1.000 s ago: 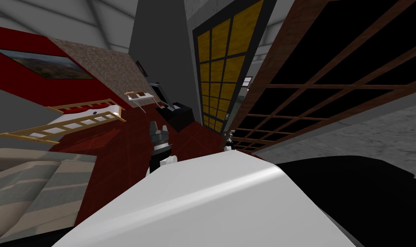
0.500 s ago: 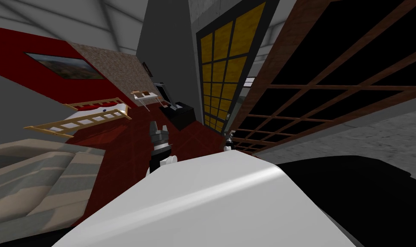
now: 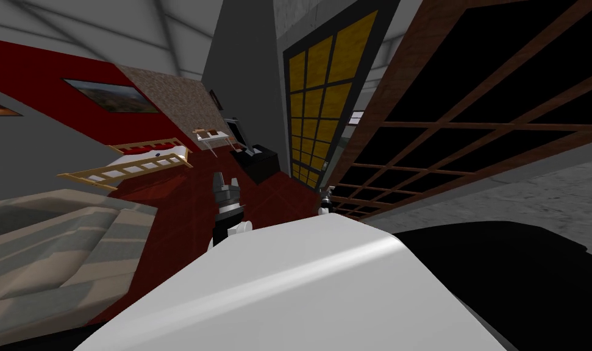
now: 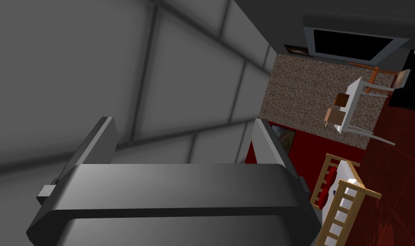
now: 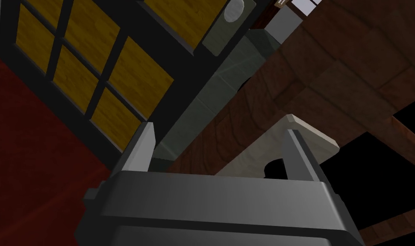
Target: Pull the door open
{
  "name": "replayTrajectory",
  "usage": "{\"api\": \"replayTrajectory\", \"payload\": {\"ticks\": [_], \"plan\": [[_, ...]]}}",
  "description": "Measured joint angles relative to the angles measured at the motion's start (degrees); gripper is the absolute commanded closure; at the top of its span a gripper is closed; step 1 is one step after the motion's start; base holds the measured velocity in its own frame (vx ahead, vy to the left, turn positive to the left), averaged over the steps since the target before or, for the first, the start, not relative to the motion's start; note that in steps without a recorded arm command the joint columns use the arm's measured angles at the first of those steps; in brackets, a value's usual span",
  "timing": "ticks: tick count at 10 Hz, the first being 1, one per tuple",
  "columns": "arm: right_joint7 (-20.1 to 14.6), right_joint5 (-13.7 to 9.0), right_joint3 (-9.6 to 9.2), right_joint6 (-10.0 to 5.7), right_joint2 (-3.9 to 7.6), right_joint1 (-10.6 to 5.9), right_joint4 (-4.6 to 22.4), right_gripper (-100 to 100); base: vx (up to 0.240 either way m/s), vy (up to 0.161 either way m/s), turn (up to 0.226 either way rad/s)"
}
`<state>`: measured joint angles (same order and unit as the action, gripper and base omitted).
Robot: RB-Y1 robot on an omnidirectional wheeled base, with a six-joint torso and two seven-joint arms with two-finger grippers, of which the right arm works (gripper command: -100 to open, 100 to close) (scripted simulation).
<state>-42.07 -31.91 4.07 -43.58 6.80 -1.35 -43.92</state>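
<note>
A brown wooden door point(image 3: 410, 67) with a lattice of black panes stands swung out on my right. Its edge point(image 5: 313, 64) fills the right wrist view, with a pale lever handle point(image 5: 270, 147) on it. My right gripper point(image 5: 219, 130) is open, and the handle lies just beyond and between its fingers, partly behind one finger point(image 5: 296, 153). In the head view that gripper point(image 3: 327, 194) is small at the door's lower edge. A second door of yellow panels in a black frame point(image 3: 325, 91) stands beside it. My left gripper point(image 3: 225, 183) is open and holds nothing point(image 4: 183, 124).
Dark red floor point(image 3: 185, 201) spreads ahead. A low black cabinet point(image 3: 261, 161) stands by the yellow door. A bed with wooden rails point(image 3: 136, 161) and a white table point(image 3: 210, 135) lie further left, a beige sofa point(image 3: 50, 244) close at my left. A grey wall lies right.
The left part of the head view has shifted: bed, sofa and wall pictures slid to the right, so I have turned. Both grippers and the brown door keep their places relative to me.
</note>
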Motion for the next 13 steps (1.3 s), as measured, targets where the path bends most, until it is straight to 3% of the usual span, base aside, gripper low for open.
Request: {"api": "replayTrajectory", "payload": {"ticks": [4, 6, 7, 8, 10, 13], "plan": [[-5.11, -1.44, -0.33, -0.85, -0.36, 0.16, -0.73, -100, -0.063, -0.021, 0.076], [-8.43, -1.76, -0.85, -3.0, -0.23, -0.84, 1.73, -100, -0.059, -0.018, 0.063], [-9.59, -2.29, -0.71, -2.67, -0.47, -0.36, 0.53, -100, -0.084, -0.026, 0.126], [-11.21, -2.78, -0.76, -3.11, -0.52, -0.91, 1.16, -100, -0.06, -0.026, 0.063], [-13.41, -3.44, -0.84, -2.49, -0.81, 0.69, -1.78, -100, -0.056, -0.017, 0.06], [-18.28, -4.15, -1.27, -4.79, -0.62, -1.1, 1.52, -100, -0.063, -0.016, 0.078]]}}
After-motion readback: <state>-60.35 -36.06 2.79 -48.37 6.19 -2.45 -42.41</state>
